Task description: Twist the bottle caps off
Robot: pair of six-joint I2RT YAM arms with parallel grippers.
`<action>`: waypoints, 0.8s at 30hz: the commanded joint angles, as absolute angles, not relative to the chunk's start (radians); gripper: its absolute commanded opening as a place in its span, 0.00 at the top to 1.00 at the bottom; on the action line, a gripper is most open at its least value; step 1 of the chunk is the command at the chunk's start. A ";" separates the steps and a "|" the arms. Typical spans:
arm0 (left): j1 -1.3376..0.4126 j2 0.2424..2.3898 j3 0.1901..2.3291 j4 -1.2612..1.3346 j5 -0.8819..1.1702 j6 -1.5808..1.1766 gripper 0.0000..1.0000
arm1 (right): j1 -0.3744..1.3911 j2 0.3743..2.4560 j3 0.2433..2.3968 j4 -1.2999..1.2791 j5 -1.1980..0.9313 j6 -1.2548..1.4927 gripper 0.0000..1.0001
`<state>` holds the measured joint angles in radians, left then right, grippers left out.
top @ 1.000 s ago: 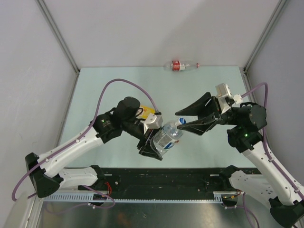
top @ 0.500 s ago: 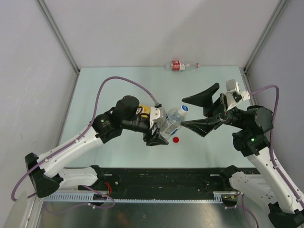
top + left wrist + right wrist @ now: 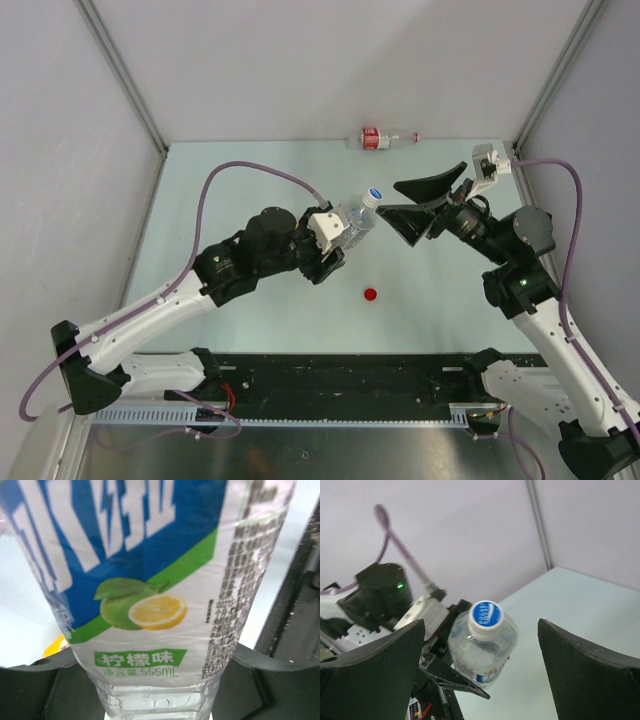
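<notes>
Left gripper clamps the bottle, angling its blue cap toward the right gripper, which is spread wide just beside it. That hold likely steadies the bottle for unscrewing.

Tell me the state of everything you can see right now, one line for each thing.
clear bottle: held, tilted toward the right arm.
blue cap: screwed on the clear bottle.
left gripper: shut on the clear bottle.
right gripper: open, empty, facing the blue cap.
red cap: off, loose on the table.
slim bottle: lying on its side, far edge.
</notes>
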<state>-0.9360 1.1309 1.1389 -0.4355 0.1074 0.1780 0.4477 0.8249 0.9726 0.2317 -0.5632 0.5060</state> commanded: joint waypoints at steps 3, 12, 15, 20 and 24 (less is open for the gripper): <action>-1.003 1.124 1.135 -0.402 -0.252 0.206 1.00 | 0.409 0.873 0.977 0.182 -0.467 0.612 0.05; -1.107 1.220 1.141 -0.427 -0.602 0.244 1.00 | 0.400 0.922 0.976 0.161 -0.459 0.658 0.13; -1.131 1.250 1.145 -0.437 -0.663 0.253 1.00 | 0.402 0.939 0.976 0.171 -0.465 0.670 0.16; -1.142 1.282 1.150 -0.443 -0.720 0.259 1.00 | 0.403 0.967 0.977 0.131 -0.439 0.663 0.23; -1.147 1.302 1.150 -0.447 -0.732 0.264 1.00 | 0.401 0.993 0.977 0.103 -0.430 0.664 0.29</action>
